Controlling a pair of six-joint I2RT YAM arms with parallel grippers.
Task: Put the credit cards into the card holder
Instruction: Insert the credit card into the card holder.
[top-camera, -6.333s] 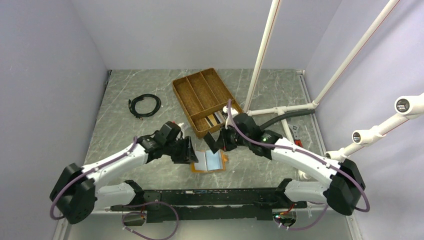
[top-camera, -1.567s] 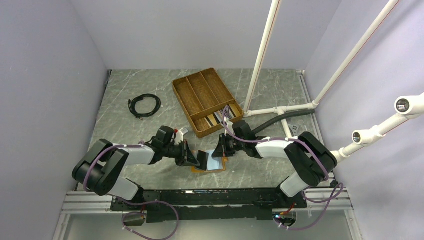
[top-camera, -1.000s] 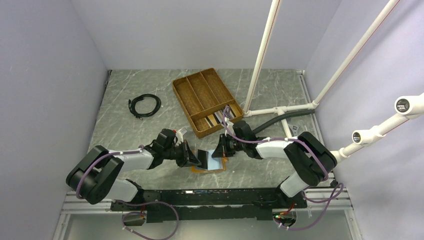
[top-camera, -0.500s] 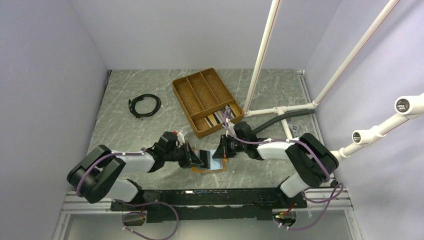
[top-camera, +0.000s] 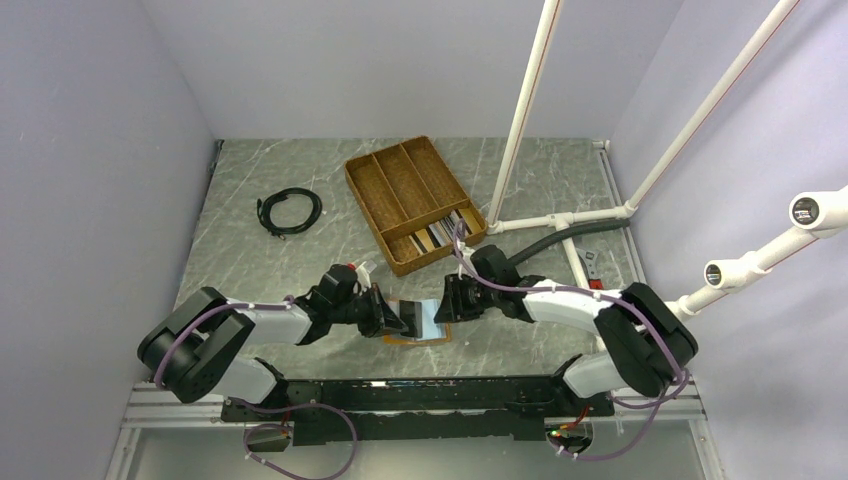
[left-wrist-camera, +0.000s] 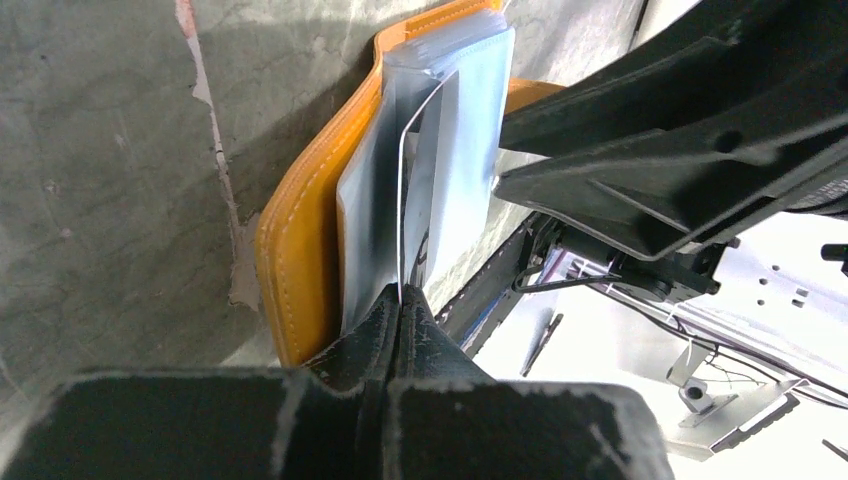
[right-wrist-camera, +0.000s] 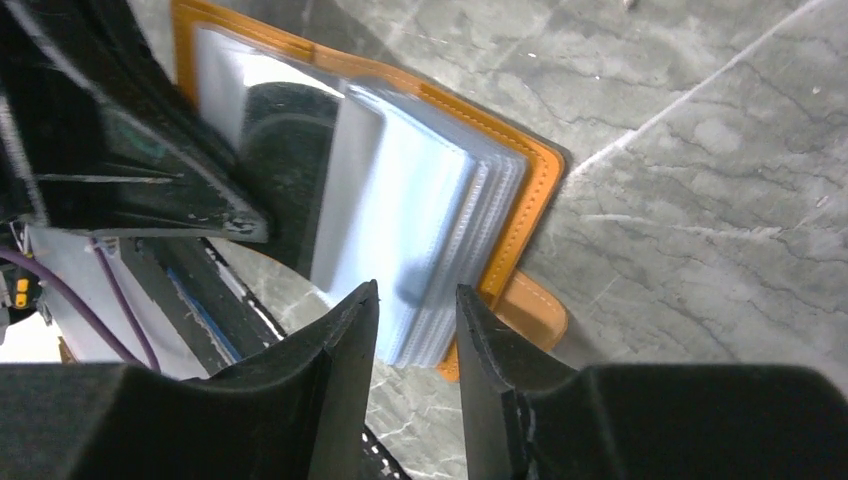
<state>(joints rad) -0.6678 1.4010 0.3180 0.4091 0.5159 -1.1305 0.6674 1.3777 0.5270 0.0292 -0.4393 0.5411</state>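
Note:
The orange-tan card holder (top-camera: 428, 330) lies open on the table between both grippers. Its clear sleeves (right-wrist-camera: 420, 230) fan up from the orange cover (left-wrist-camera: 300, 270). My left gripper (left-wrist-camera: 402, 296) is shut on the edge of one thin sleeve (left-wrist-camera: 400, 200) and holds it upright. My right gripper (right-wrist-camera: 415, 305) hovers open over the sleeves' free ends, with nothing between its fingers. A dark shape (right-wrist-camera: 285, 160) shows through the raised sleeve; I cannot tell if it is a card. Several credit cards (top-camera: 440, 234) lie in the wicker tray's near compartment.
The brown divided wicker tray (top-camera: 400, 185) stands just behind the grippers. A coiled black cable (top-camera: 290, 211) lies at the back left. White pipes (top-camera: 560, 220) and a grey hose run along the right side.
My right gripper has opened from shut and drawn back a little to the right of the card holder. The left gripper has closed on the raised sleeve.

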